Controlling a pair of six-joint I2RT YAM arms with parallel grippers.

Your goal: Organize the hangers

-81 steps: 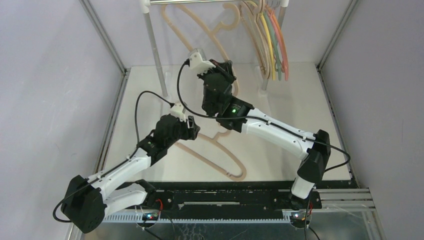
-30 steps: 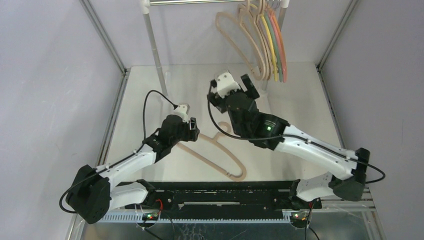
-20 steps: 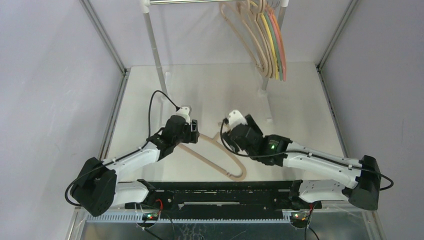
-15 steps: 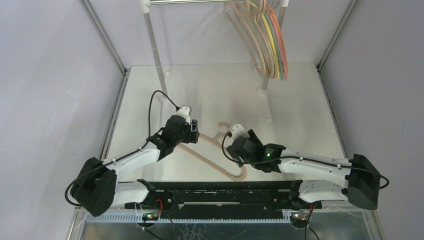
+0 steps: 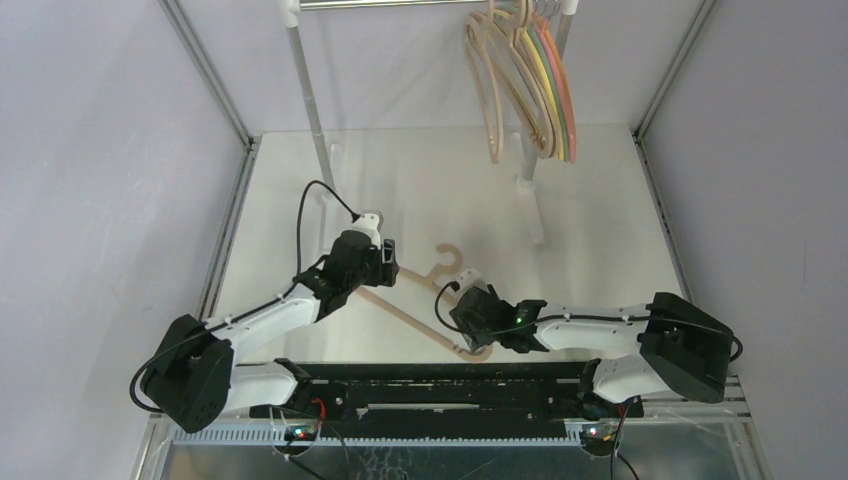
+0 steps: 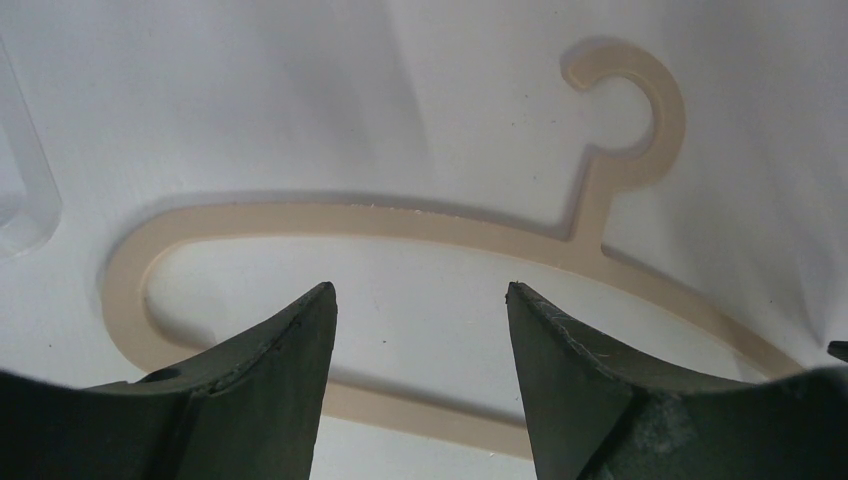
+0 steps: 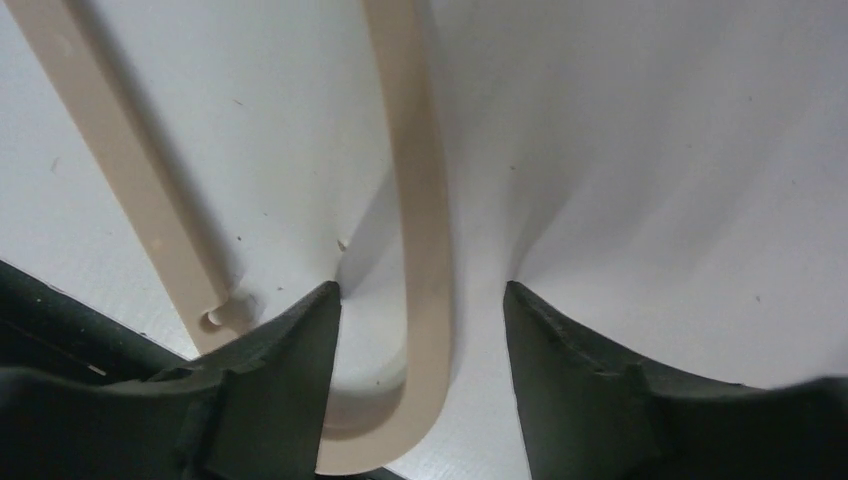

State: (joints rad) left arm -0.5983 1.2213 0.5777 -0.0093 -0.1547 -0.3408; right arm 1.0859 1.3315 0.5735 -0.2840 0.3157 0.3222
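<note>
Nearest, at about 6 o'clock on the table (image 5: 600, 220), the right gripper (image 7: 420, 290) is down low over the one beige hanger (image 6: 400, 222) that lies flat there. Its fingers are apart and straddle the hanger's bar just above the curved end. There is a gap on each side, so nothing is clamped yet. That placement looks like the setup for pinching the bar.

A little farther, toward 8 o'clock, the left gripper (image 6: 420, 295) hangs over the hanger's other shoulder. Its fingers are also spread and hold nothing, and the lower bar runs across beneath them. It probably waits there to steady that end.

Farthest, at 1 o'clock, the other hangers (image 5: 520, 80) hang bunched at the right end of the rail (image 5: 400, 4): beige, yellow, green, pink and orange. The rest of the rail is left free for the last one.

No brand, label or writing is legible anywhere.
</note>
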